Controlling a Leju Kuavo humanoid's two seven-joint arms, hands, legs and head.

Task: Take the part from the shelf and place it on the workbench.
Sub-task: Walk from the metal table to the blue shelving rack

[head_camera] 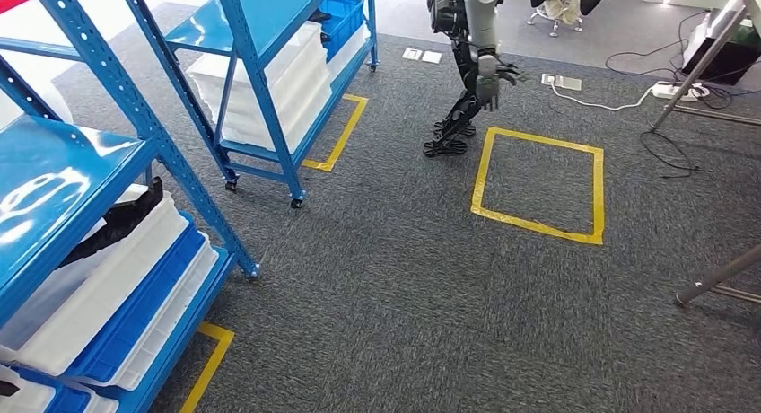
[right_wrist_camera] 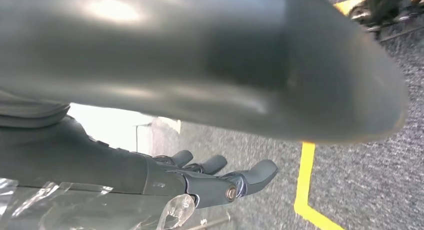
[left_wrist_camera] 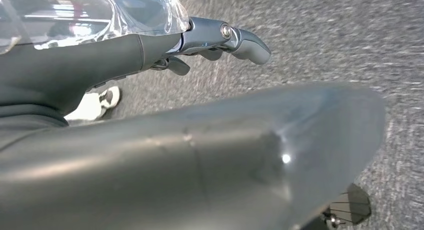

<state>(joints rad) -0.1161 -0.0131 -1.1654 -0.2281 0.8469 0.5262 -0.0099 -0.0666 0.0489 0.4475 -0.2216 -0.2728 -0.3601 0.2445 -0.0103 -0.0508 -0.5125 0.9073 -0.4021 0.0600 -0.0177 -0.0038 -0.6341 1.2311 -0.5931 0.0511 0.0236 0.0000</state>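
**Technician:** Report the condition of both hands.

**Observer:** The left hand (left_wrist_camera: 165, 50) was released. Its dark fingers (left_wrist_camera: 247, 42) lay stretched out straight and apart from the thick grey thumb (left_wrist_camera: 225, 155), with nothing between them. A sheet of clear plastic film (left_wrist_camera: 100, 12) lay along the back of that hand. The right hand (right_wrist_camera: 165, 182) was in the same condition: its fingers (right_wrist_camera: 255, 172) were extended, apart from its thumb (right_wrist_camera: 225, 65), and grasped nothing. Both hands hung above the grey carpet floor (head_camera: 404, 287).

**Technician:** Location of the part?

**Observer:** A flat black part (head_camera: 117, 220) lay in the uppermost white plastic tray (head_camera: 108, 278) on the lower level of the near blue metal shelf (head_camera: 81, 180), at the left of the head view. That tray rested on a stack of blue and white trays. The hands were well apart from it.

**Technician:** Other items in the work area?

**Observer:** A second blue wheeled shelf (head_camera: 260, 36), loaded with stacked white trays (head_camera: 269, 90), stood farther back. A square of yellow floor tape (head_camera: 538, 217) was marked on the carpet near the middle of the room. Just beyond it stood another humanoid robot (head_camera: 468, 36), its arm hanging at its side. A white power strip (head_camera: 673, 91) with trailing cables lay at the far right, near slanted grey metal legs (head_camera: 709, 58).
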